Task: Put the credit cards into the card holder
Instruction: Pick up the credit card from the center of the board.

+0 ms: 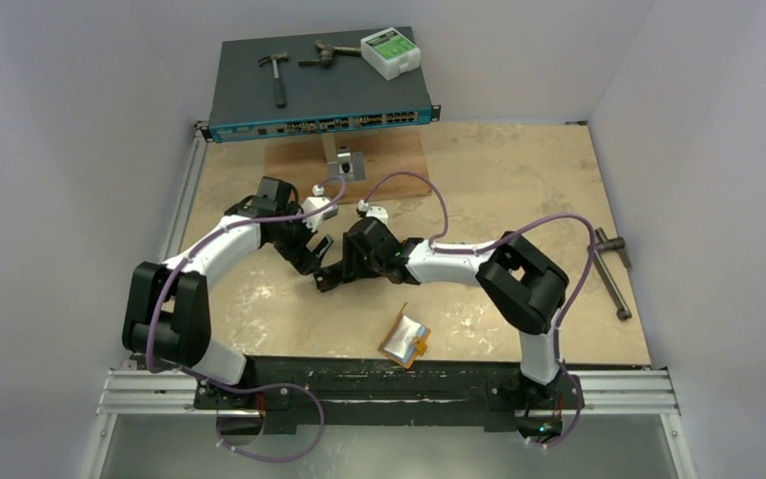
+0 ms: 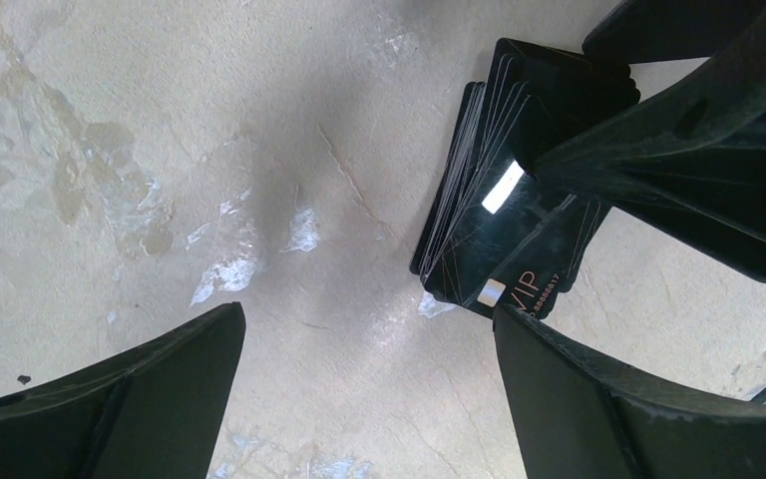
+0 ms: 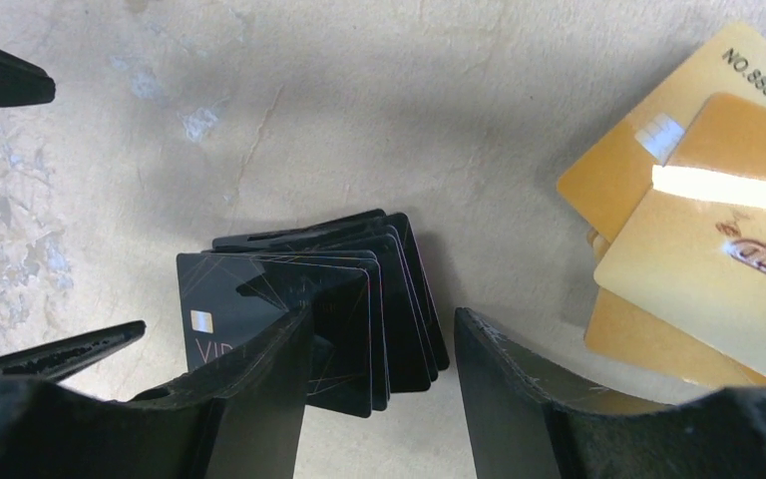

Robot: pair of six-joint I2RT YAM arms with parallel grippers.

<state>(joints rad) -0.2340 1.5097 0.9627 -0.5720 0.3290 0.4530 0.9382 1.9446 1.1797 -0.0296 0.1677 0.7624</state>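
A fanned pile of black credit cards (image 3: 359, 289) lies on the table; the top one reads VIP. In the left wrist view the pile (image 2: 499, 230) sits at upper right. My right gripper (image 3: 379, 344) is open over the pile's near edge, one finger (image 3: 259, 379) above the cards, the other beside them. My left gripper (image 2: 369, 334) is open and empty just left of the pile; in the top view it (image 1: 311, 251) faces the right gripper (image 1: 331, 274). Orange-gold cards (image 3: 698, 249) lie to the right. The orange card holder (image 1: 406, 337) lies near the front edge, a silvery surface on top.
A dark network switch (image 1: 319, 95) stands at the back, bearing a hammer (image 1: 276, 72), another tool and a white-green box (image 1: 390, 51). A small metal bracket (image 1: 344, 165) stands on a brown board. A metal clamp (image 1: 613, 271) lies at the table's right edge.
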